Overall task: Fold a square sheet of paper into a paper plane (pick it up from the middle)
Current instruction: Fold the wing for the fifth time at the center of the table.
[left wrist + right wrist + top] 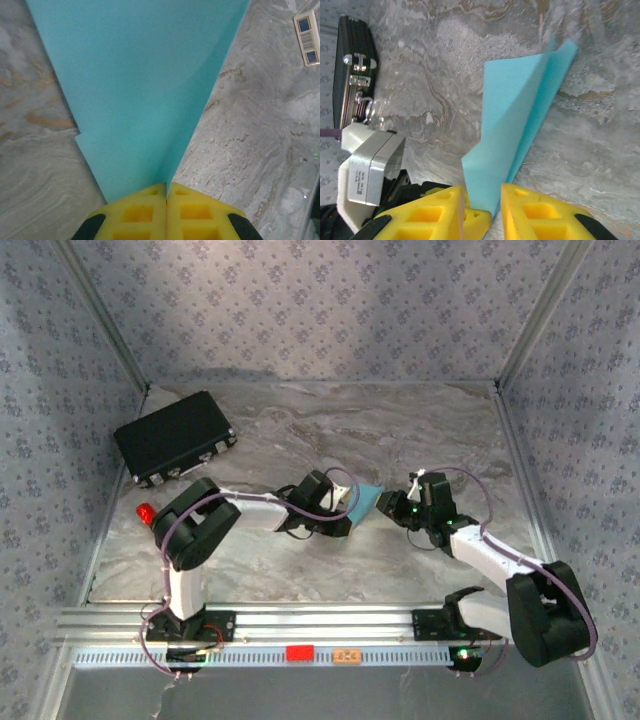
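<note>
Yellow pads of the left gripper (pixel 166 192) press flat together on the narrow end of the sheet of paper (pixel 145 90), a cyan piece folded into layers and held at the middle of the marble table (pixel 260 140). The right gripper (pixel 482 205) stands slightly parted, its pads just short of the sheet. Farther back on the left lie a red stick (pixel 146 512) and a black case (pixel 175 438).
</note>
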You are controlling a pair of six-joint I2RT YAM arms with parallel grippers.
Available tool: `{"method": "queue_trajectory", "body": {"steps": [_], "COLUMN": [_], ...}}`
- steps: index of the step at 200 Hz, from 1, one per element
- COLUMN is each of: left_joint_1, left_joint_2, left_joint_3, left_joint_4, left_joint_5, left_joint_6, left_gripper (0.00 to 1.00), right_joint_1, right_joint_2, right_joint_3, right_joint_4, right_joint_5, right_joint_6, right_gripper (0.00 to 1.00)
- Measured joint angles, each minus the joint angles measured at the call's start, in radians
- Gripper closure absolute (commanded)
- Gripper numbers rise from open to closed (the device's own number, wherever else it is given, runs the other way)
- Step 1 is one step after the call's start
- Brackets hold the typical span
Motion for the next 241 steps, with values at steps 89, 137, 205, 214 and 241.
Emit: {"method": "queue_trajectory", "body": {"steps": [89, 137, 205, 214, 241], "left_joint_1": [0.043, 0.063, 0.085, 0.089, 0.096], "left_joint_2": [0.053, 0.059, 0.085, 0.087, 0.096], "left_joint_3": [-0.010, -0.043, -0.061, -0.061, -0.061], "left_joint_4": [0.121, 0.197, 0.279, 0.282, 0.297], "left_joint_5": [0.139, 0.176, 0.232, 0.239, 0.256], "left_joint_6": [-0.115, -0.185, -0.267, -0.276, -0.301], "left_gripper": [1.00, 1.00, 1.00, 1.00, 1.00], "right_joint_1": [0.052, 0.048, 0.041, 0.039, 0.032], "right_joint_2": [0.204, 0.284, 0.390, 0.397, 0.406], "right_joint_3": [0.058, 0.082, 0.105, 0.106, 0.107], "right_joint_4": [0.097, 0.147, 0.227, 0.236, 0.256], "right_joint_5": [-0.111, -0.134, -0.169, -0.172, -0.180], "right_joint_6": [-0.031, -0.031, -0.026, -0.025, -0.023], "right_gripper": [0.83, 0.87, 0.87, 0.88, 0.87]}}
